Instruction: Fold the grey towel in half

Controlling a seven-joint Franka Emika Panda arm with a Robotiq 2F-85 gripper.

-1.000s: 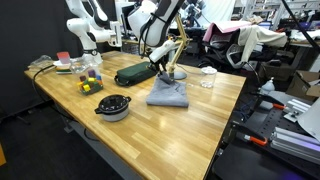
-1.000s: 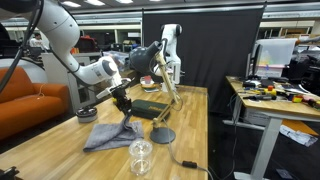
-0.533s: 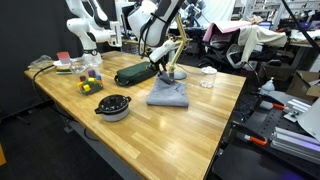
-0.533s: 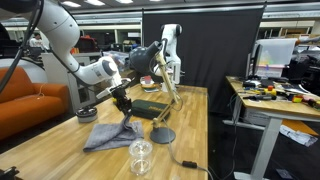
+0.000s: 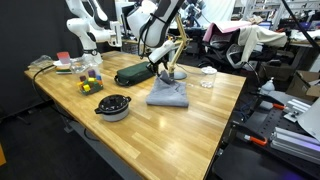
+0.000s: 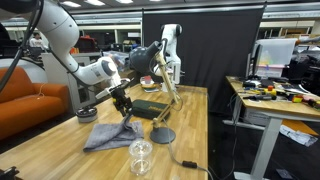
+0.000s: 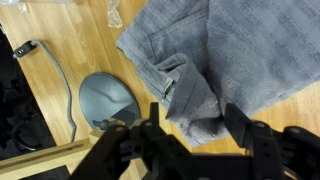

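The pincer (image 7: 194, 115) hangs open, jaws spread either side of a bunched ridge of the grey towel (image 7: 245, 50), directly beneath it on the table (image 7: 75, 40).

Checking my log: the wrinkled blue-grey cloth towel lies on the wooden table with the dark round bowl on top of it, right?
No. The blue-grey cloth towel lies on the wooden table, but the dark round bowl stands on bare wood apart from it; an exterior view shows this.

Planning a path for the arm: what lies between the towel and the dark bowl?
Nothing. Bare tabletop runs from the towel to the bowl, as seen in an exterior view.
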